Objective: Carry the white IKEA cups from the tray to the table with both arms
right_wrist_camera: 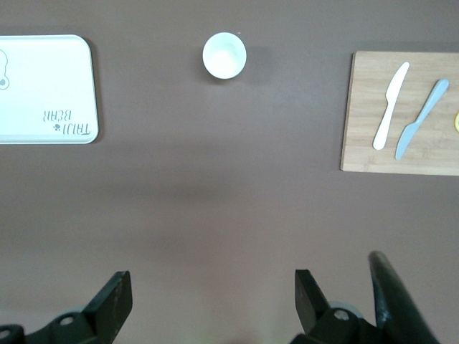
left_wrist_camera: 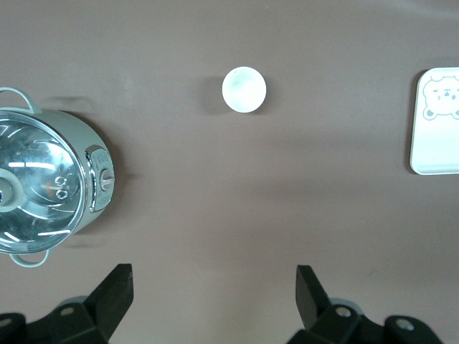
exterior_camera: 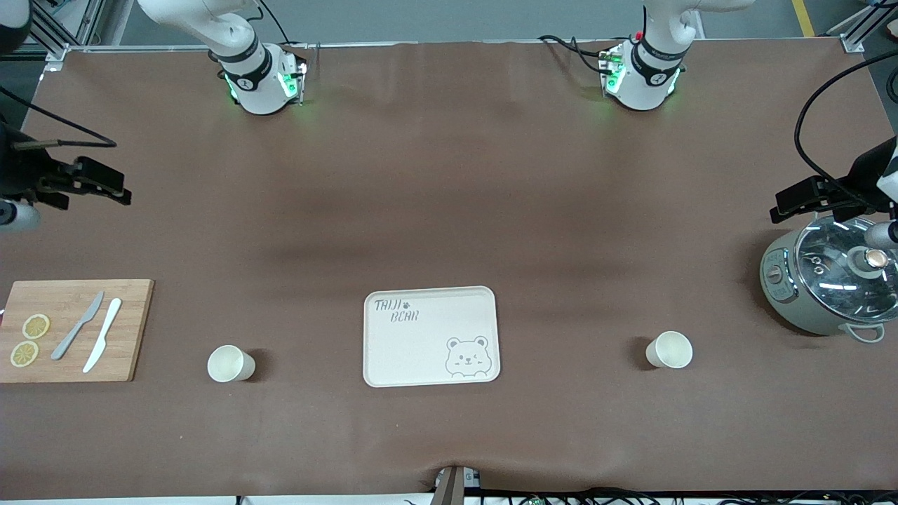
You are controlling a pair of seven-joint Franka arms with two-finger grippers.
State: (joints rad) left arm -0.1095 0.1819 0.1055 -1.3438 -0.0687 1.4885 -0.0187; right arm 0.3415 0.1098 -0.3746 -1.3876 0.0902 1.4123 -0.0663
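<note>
Nearest row, from the right arm's end: board (exterior_camera: 74,330) at the table (exterior_camera: 449,175) edge, cup (exterior_camera: 229,364), bear tray (exterior_camera: 431,336) in the middle, second cup (exterior_camera: 670,349). Both cups upright, each well apart from the tray, bare brown cloth all round them. Pot (exterior_camera: 831,280) sits a little farther from the camera, at the left arm's end, near the table edge. Past that row the middle of the table is open up to the arm bases.

Right gripper (exterior_camera: 105,184) hangs over the table's edge at its own end, farther than the board; fingers (right_wrist_camera: 113,297) spread wide, nothing between them. Left gripper (exterior_camera: 796,200) hangs beside the pot, fingers (left_wrist_camera: 115,287) wide too, holding nothing.

Only the right wrist view shows the grey knife (right_wrist_camera: 422,118) and white knife (right_wrist_camera: 390,104) straight down; the lemon slices (exterior_camera: 29,339) show fully only in the front view. Left wrist view looks down through the pot's glass lid (left_wrist_camera: 29,193).
</note>
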